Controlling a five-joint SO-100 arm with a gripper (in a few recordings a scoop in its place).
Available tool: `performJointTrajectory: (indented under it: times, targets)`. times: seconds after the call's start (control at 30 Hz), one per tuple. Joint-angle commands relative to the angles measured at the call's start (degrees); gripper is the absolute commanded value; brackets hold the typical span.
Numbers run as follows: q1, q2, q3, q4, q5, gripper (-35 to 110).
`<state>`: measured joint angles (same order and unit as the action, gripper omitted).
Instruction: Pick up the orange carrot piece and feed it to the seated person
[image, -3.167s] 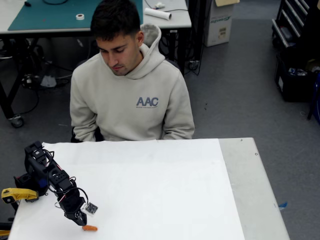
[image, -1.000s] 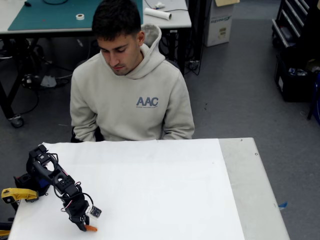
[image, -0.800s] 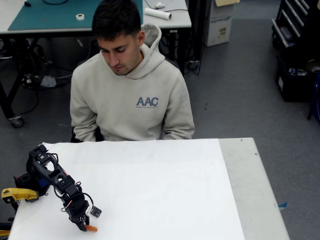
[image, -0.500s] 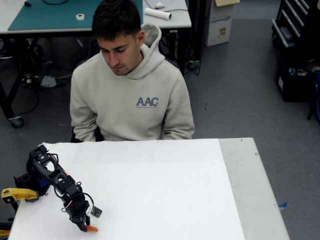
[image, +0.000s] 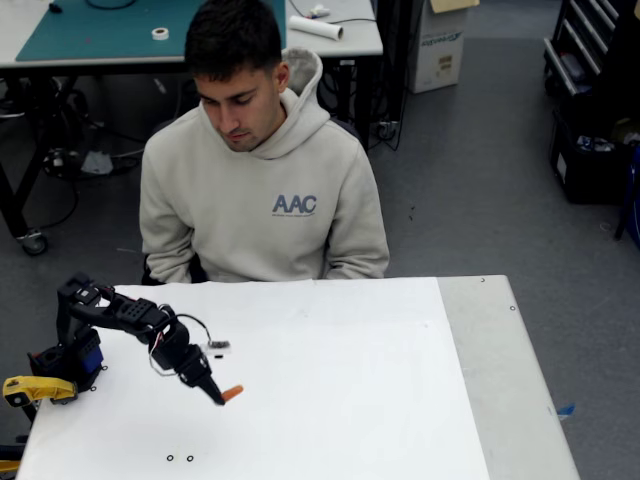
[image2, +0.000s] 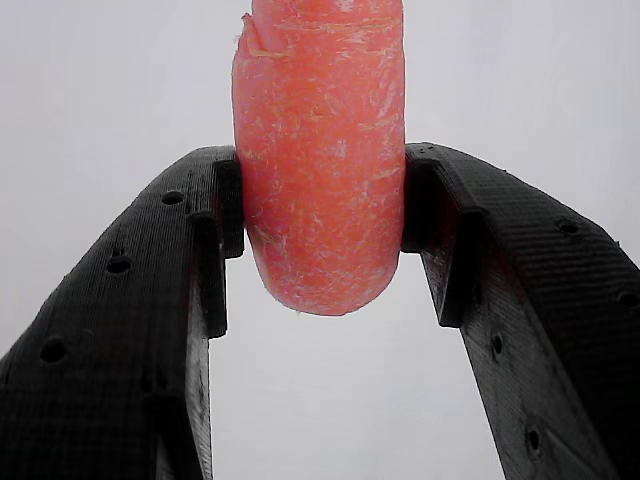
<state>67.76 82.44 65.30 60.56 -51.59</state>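
**Orange carrot pinched and clear of the table**

Orange fills the top centre of my wrist view: the orange carrot piece (image2: 318, 160) sits between the two black fingers (image2: 140, 320), clamped on both flanks with its rounded end poking back toward the camera. In the fixed view the carrot (image: 232, 393) shows at the lower left of the frame, sticking out from the tip of the end effector (image: 221, 397), raised above the white table (image: 350, 400). I judge the grip firm enough, though the fingers press near one end of the piece rather than its middle. The free end points out and rightward, which suits offering it. The seated person (image: 262, 170) is at the upper centre, behind the table's far edge, well apart from the carrot, head bowed toward the table. The carry to them is not yet done.
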Motion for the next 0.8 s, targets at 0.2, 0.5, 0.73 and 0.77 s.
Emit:
performJointTrajectory:
  times: [0.2,0.5,0.73,0.77]
  targets:
    - [-12.9,6.9,-20.6,-0.2,-19.1,-2]
    - [-27.1,0.7,-37.8,-0.2,-29.1,-2]
    - [-35.7,-12.0,-57.3,-0.3,-30.9,-2]
    - [-36.7,-14.3,-60.6,-0.3,-30.8,-2]
